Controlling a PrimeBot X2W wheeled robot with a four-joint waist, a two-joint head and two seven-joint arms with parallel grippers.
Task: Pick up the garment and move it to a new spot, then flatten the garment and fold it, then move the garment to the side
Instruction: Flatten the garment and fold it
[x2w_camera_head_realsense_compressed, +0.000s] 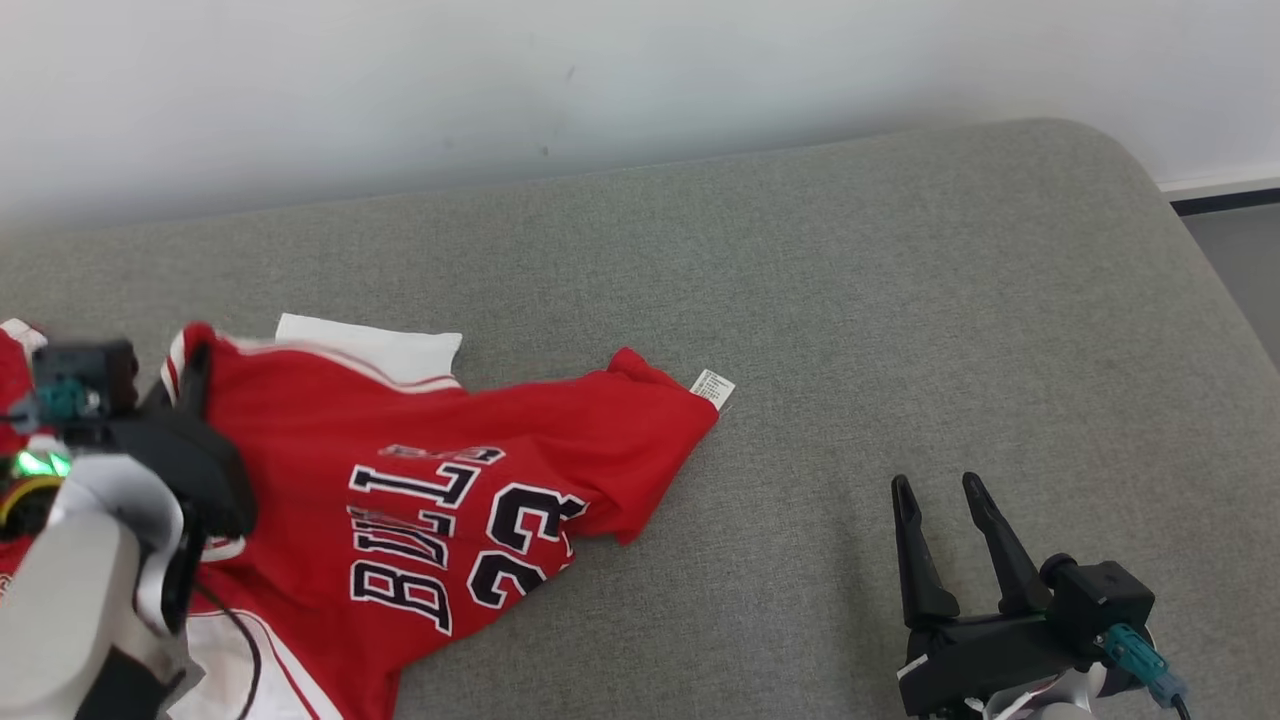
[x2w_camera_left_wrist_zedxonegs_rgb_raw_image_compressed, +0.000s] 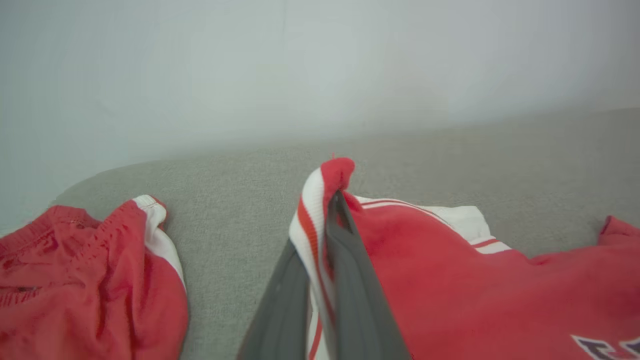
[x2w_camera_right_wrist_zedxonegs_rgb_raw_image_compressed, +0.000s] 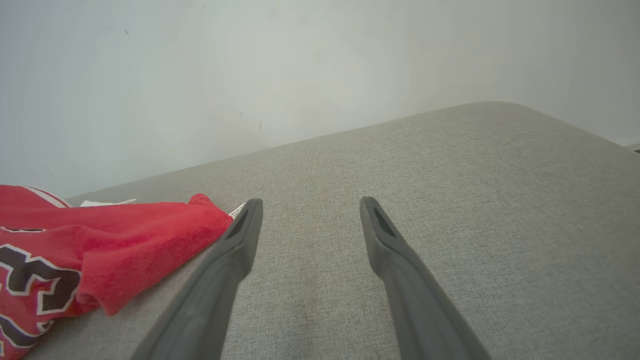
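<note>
The left jaws are closed. Their two dark fingers (x2w_camera_left_wrist_zedxonegs_rgb_raw_image_compressed: 350, 280) pinch the white-and-red striped trim (x2w_camera_left_wrist_zedxonegs_rgb_raw_image_compressed: 307, 220) along one edge of the red jersey (x2w_camera_left_wrist_zedxonegs_rgb_raw_image_compressed: 450, 270), and a small red fold of cloth pokes up past the fingertips. From that grip the jersey runs off to the robot's right across the grey cushion (x2w_camera_head_realsense_compressed: 800, 280). It lies rumpled rather than flat, with its dark lettering and the number 23 facing up (sideways in the head view). A white panel (x2w_camera_head_realsense_compressed: 370, 345) shows at its far edge, toward the pale wall (x2w_camera_head_realsense_compressed: 500, 80). A small white tag (x2w_camera_head_realsense_compressed: 712, 387) sticks out at the end farthest from the left jaws.

The right jaws stand wide open with nothing between them, their fingers (x2w_camera_head_realsense_compressed: 915, 560) over bare cushion at the lower right of the head view. The jersey's tagged end lies to their left and a little farther off, apart from them. In the right wrist view the jersey (x2w_camera_right_wrist_zedxonegs_rgb_raw_image_compressed: 125, 235) sits beside the left-hand finger (x2w_camera_right_wrist_zedxonegs_rgb_raw_image_compressed: 220, 280) (whether the tag touches that fingertip I cannot tell).

On the other side of the left jaws, a second red garment (x2w_camera_left_wrist_zedxonegs_rgb_raw_image_compressed: 90, 280) with white trim lies bunched on the cushion, with a strip of bare grey between it and the jersey.
</note>
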